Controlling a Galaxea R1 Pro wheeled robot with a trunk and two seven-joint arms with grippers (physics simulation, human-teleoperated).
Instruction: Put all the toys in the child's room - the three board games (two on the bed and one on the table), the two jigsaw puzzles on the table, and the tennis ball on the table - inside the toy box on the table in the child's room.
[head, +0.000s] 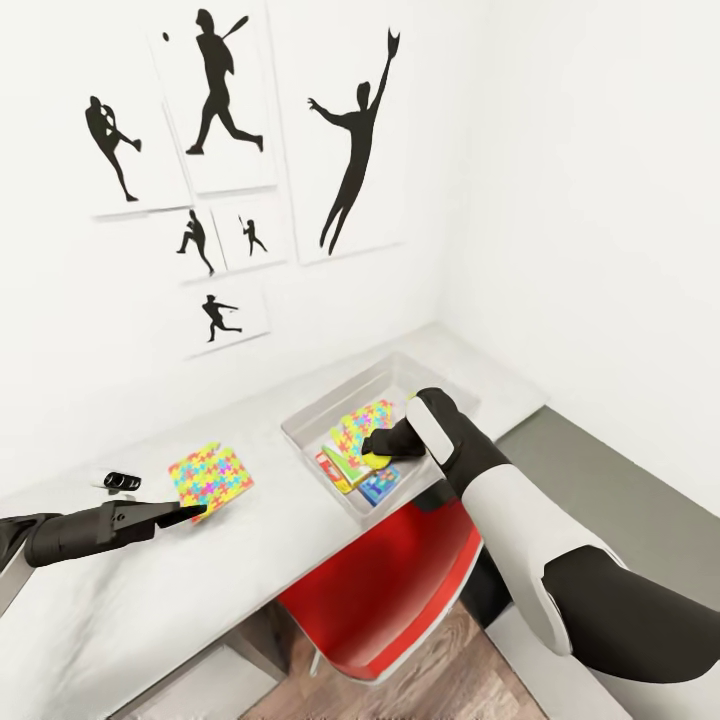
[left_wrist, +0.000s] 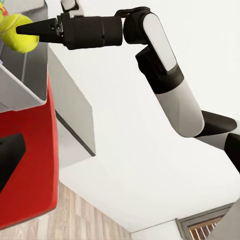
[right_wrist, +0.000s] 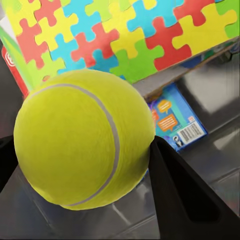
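Observation:
My right gripper (head: 378, 447) is shut on the yellow-green tennis ball (head: 376, 460) and holds it low inside the light grey toy box (head: 300, 425) on the table (head: 120, 610). Under the ball (right_wrist: 85, 140) lie a jigsaw puzzle (right_wrist: 125, 40), a blue board game (right_wrist: 175, 120) and a green and red board game (right_wrist: 12, 60). The left wrist view shows the ball (left_wrist: 17, 32) pinched at the right gripper's (left_wrist: 22, 30) tips. A second jigsaw puzzle (head: 210, 478) lies flat on the table. My left gripper (head: 198, 512) hovers at its near edge, its fingers closed.
A red chair (head: 390, 590) is tucked under the table just below the toy box. A small black object (head: 120, 481) lies on the table left of the loose puzzle. White walls with silhouette posters (head: 215, 95) close off the far side and the right.

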